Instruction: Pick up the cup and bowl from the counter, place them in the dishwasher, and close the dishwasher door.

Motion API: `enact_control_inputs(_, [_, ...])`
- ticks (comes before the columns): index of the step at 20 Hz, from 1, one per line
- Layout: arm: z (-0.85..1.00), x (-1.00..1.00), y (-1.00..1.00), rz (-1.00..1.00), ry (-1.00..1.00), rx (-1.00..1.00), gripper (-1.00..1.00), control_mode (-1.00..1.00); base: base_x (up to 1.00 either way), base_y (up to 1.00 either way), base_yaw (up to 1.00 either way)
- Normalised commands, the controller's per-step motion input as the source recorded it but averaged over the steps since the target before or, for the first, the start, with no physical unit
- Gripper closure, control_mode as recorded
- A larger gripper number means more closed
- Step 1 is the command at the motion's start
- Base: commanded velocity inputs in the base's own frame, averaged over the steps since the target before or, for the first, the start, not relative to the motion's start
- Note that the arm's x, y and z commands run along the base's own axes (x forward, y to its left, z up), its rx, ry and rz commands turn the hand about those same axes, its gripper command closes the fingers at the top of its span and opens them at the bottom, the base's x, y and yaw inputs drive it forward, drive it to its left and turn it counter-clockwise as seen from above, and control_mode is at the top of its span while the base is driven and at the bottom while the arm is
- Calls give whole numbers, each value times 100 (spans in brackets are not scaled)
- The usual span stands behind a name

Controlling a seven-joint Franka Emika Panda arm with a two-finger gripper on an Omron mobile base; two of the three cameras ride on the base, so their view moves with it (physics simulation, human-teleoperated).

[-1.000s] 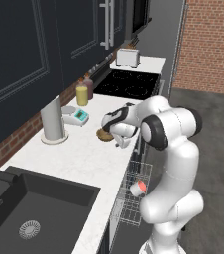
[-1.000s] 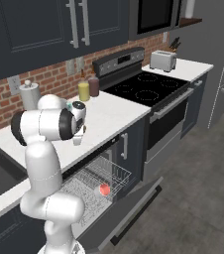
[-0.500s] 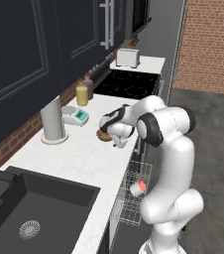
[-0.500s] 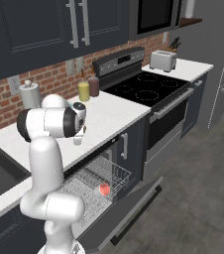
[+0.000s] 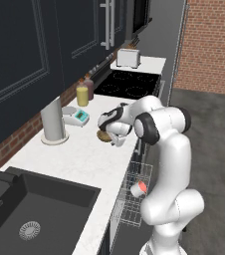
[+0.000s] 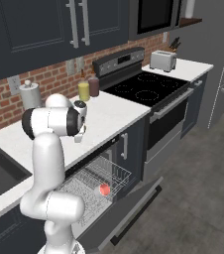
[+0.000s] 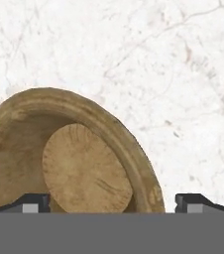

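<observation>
open gripper poised over the bowl, cup already in the rack

the gripper (image 7: 112, 203) hung low over the bowl (image 7: 69, 158) with its jaws spread wide and nothing held between them. in the hand view one fingertip sat over the bowl's hollow and the other stood outside its rim, over bare stone, so the near rim lay between the two tips. whether either tip touched the wood could not be told.

the bowl (image 5: 104, 135) rested upright on the counter (image 5: 79, 154), near its front edge, between the sink (image 5: 30, 214) and the cooktop (image 5: 129, 83).

below, the dishwasher door (image 6: 134, 211) hung open and the wire rack (image 6: 96, 181) was pulled out. the cup (image 5: 138, 189) lay tipped on its side in the rack, its red inside showing.
</observation>
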Motion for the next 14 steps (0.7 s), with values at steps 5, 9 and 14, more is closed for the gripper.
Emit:
enact_control_inputs(5, [-16,22,4,0,3,0,-100,-100,0,0,0])
enact_control_inputs(9, [-26,1,0,0,4,0,100,-100,0,0,0])
enact_control_inputs(14, [-38,0,0,-1,4,0,100,-100,0,0,0])
